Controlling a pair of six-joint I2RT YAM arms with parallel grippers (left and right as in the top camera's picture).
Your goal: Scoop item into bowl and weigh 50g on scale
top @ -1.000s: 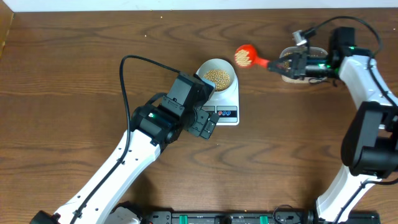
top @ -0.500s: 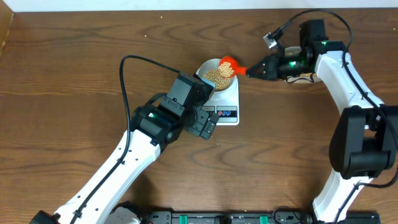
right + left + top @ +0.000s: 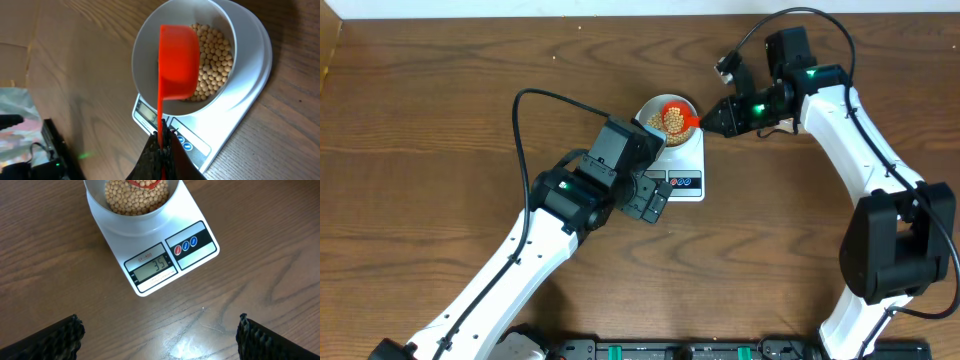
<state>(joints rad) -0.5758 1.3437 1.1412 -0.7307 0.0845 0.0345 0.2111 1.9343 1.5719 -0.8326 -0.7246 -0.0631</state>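
The bowl (image 3: 146,50) of beans (image 3: 216,54) sits on the scale (image 3: 125,245), whose display (image 3: 152,267) reads 35. Beside the scale, the right gripper (image 3: 161,150) clamps the red scoop (image 3: 177,60), its cup over the bowl. The left gripper (image 3: 160,335) hangs near the scale's display end, fingers spread wide, holding nothing.

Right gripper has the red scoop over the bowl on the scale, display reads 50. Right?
Not quite. The left wrist view shows the display reading 35, not 50. The rest holds: the right gripper has the red scoop over the bowl on the scale.
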